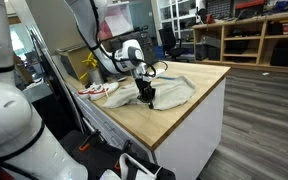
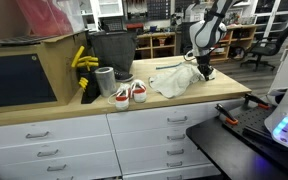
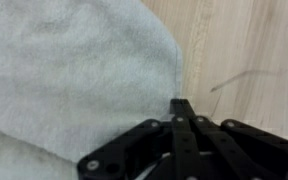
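A pale grey towel (image 3: 74, 70) lies crumpled on the wooden countertop (image 3: 249, 40). My gripper (image 3: 181, 103) points down at the towel's right hem, its black fingers pressed together with the cloth edge pinched at their tips. In both exterior views the arm reaches down over the counter: in the first the gripper (image 1: 147, 100) meets the near side of the towel (image 1: 176, 90), and in the second the gripper (image 2: 205, 73) touches the towel (image 2: 172, 80) at its right end. A pair of red and white sneakers (image 2: 129, 94) sits left of the towel.
A black bin (image 2: 109, 50), a grey cup (image 2: 105, 80) and yellow items (image 2: 81, 60) stand at the back of the counter. The sneakers (image 1: 99, 91) lie by the counter's front edge. A thin dark line (image 3: 234, 80) crosses the wood near the gripper.
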Robot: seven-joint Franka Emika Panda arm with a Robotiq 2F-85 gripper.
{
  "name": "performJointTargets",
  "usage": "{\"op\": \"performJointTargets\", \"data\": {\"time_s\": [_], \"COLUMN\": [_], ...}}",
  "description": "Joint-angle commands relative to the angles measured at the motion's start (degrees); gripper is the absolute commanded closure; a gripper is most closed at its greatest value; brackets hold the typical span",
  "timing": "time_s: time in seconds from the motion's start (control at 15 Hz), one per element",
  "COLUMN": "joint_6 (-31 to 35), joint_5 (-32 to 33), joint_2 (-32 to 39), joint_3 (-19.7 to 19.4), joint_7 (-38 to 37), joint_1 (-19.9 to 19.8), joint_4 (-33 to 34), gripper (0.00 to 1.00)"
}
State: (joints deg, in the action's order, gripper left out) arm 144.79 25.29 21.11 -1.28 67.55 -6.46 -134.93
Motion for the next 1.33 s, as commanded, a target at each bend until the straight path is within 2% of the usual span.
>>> {"op": "performJointTargets", "data": {"time_s": [0.0,0.33,0.53,1.2,1.27], "joint_6": [-4.86,-4.56,-4.05,-8.29,-9.13], "joint_5": [5.84,15.61,17.78,14.39,14.15], "joint_2": [-2.52,-4.03,-5.32,-9.82,-10.14], "joint_3": [-1.99,-3.89,-3.67,-3.01,-3.18], "joint_7": [7.39,13.89,18.15,40.66,41.41], "joint_1": [0.13,-0.3,-1.09,-2.41,-2.22], "joint_4": [-0.14,1.34,0.86,-3.87,-3.85], "gripper": [1.0,1.0,1.0,1.0,0.74]}}
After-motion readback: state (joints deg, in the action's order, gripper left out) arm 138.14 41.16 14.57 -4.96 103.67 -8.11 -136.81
